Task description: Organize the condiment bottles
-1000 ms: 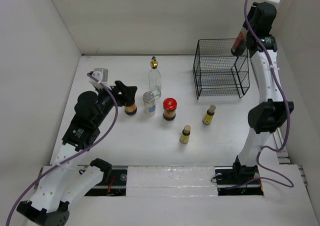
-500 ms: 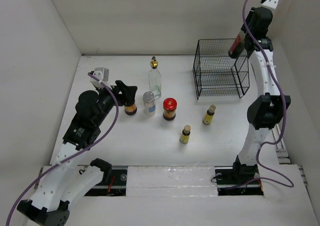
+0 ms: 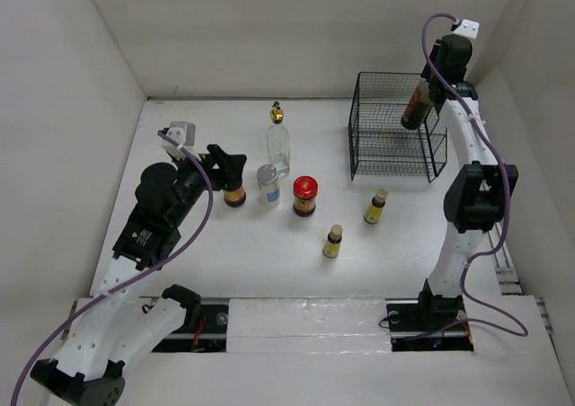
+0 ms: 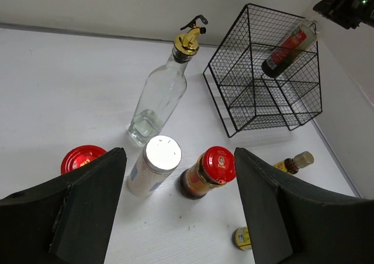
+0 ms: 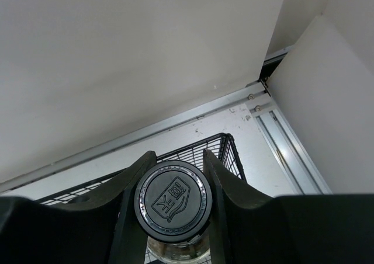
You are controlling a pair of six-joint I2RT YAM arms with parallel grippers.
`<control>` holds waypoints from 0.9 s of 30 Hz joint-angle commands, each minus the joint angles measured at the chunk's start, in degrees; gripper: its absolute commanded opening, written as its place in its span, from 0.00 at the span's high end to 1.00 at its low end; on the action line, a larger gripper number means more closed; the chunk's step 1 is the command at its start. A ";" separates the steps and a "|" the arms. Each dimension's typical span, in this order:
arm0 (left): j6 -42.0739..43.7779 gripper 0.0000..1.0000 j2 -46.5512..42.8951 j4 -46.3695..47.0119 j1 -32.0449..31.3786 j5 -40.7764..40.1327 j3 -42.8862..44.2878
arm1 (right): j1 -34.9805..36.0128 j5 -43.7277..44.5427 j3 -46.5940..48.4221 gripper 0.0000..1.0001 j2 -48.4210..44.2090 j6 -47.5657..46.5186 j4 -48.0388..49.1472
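Dark black-capped bottle (image 3: pixel 416 103) now farther left, over the black wire basket's (image 3: pixel 377 145) right side.

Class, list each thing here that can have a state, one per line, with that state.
Right fingers, shut on dark bottle.
Dark bottle, capped, held tilted above wire basket.
Wire basket, upright.
Left fingers, open.
Tall clear bottle, upright, capped.
Shaker, upright, lidded.
Two red-lidded jars, upright, closed.
Two yellow bottles, upright, capped.
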 commanded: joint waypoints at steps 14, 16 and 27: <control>0.74 0.30 -1.25 2.54 -0.12 -0.16 -0.39 | 1.18 2.46 0.50 0.75 1.46 -1.93 8.01; 0.74 0.30 -1.26 2.54 -0.12 -0.16 -0.39 | 1.19 2.46 0.50 0.73 2.51 -1.93 7.40; 0.74 0.30 -1.87 2.54 -0.12 -0.68 -0.39 | 1.19 1.94 1.11 0.24 -1.70 -1.93 6.78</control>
